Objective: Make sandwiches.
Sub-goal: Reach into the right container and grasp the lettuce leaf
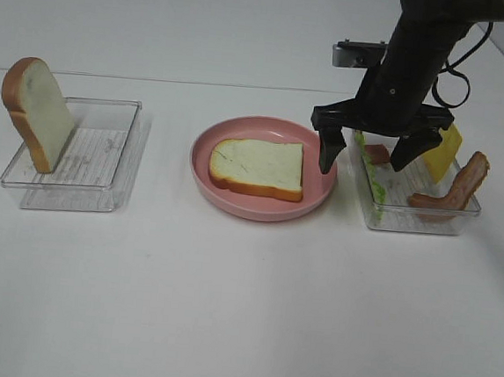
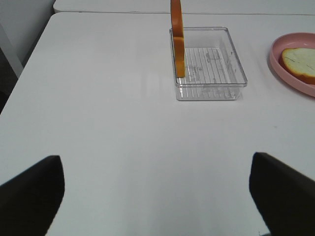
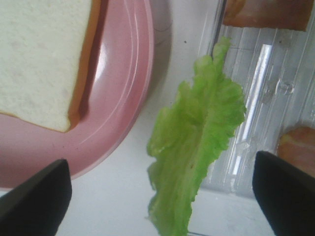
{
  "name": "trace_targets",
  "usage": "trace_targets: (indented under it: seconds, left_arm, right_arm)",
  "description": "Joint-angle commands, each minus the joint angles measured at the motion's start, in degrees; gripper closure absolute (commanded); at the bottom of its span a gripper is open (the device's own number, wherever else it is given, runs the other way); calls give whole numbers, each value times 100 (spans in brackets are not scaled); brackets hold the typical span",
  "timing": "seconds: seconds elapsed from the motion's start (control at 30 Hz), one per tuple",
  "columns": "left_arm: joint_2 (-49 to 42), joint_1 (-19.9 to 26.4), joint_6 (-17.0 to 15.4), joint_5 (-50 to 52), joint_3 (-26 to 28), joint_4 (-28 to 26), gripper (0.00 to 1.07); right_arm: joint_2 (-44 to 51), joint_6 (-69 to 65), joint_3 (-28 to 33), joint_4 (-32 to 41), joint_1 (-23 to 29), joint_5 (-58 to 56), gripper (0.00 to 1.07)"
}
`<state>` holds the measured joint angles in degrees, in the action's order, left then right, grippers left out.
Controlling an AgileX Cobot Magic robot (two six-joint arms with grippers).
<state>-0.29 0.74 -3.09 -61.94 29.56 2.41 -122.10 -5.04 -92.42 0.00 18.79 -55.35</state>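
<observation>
One bread slice (image 1: 258,165) lies flat on the pink plate (image 1: 233,206) around the middle of the tabletop (image 1: 222,327), and a second bread slice (image 1: 36,112) stands on edge in the clear tray (image 1: 102,189) toward the left edge. The right end effector (image 1: 364,163) hangs wide open and empty over the other tray (image 1: 408,222) near the right edge. It's right above the lettuce leaf (image 3: 197,142) leaning along the tray's plate-side wall, with bacon strips (image 1: 459,189) and a cheese square (image 1: 445,152) in there too. The left end effector (image 2: 157,206) is wide open too, holding nothing, over bare tabletop well apart from the clear tray.
</observation>
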Motion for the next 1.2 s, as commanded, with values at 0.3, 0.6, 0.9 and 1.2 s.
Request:
trace_targets:
  seconds: [0.3, 0.6, 0.9, 1.2]
  left_arm:
    - [-115, -11, 6, 63, 0, -46, 13]
    - [-115, -11, 6, 63, 0, -46, 13]
    - [-115, -11, 6, 63, 0, -46, 13]
    - [-115, -11, 6, 63, 0, -46, 13]
  right_arm:
    - [-172, 201, -23, -103, -11, 17, 14]
    - [-166, 46, -23, -292, -11, 17, 65]
    - [-166, -17, -23, -286, -11, -23, 71]
    - [-149, -40, -23, -286, -11, -189, 87]
